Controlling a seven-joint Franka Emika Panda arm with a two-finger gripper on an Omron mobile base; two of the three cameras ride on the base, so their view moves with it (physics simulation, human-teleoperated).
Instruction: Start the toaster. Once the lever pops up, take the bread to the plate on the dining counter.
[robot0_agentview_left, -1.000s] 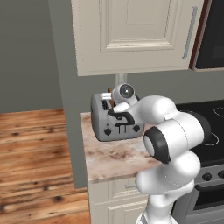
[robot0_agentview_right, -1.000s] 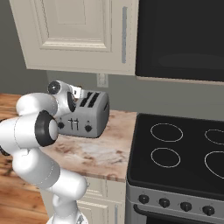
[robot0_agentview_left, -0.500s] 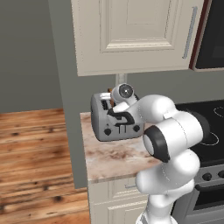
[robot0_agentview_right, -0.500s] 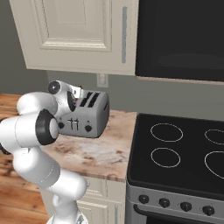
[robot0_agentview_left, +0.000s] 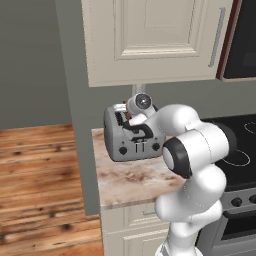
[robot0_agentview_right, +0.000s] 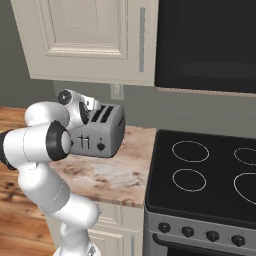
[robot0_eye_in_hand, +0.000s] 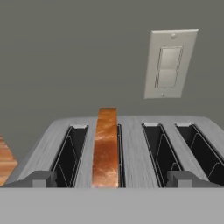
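The arm's own white links cover much of the toaster (robot0_agentview_left: 131, 141) in the left base view, hiding most of its top and part of its front, and in the right base view the arm's elbow covers the toaster's left end, so the sliders there are hard to read. The gripper (robot0_agentview_left: 131, 118) sits just above the toaster's top, and its fingertips are too small and too masked by the wrist to make out in either base view. In the hand view the fingertips (robot0_eye_in_hand: 38, 179) stand at the far left and far right of the lower edge, spread wide, with the upright bread between them and touching nothing that can be seen. The bread (robot0_eye_in_hand: 105, 147) stands upright in the second slot from the left, its brown crust edge rising above the slot rim; the other three slots look dark and empty. The toaster rests toward the far side of the narrow marbled counter (robot0_agentview_left: 132, 181), with bare stone in front of it up to the near edge. The stove (robot0_agentview_right: 210, 175) adjoins the counter on the right, an upper cabinet (robot0_agentview_right: 85, 35) hangs above, and a wall switch plate (robot0_eye_in_hand: 170, 63) sits on the grey wall behind.
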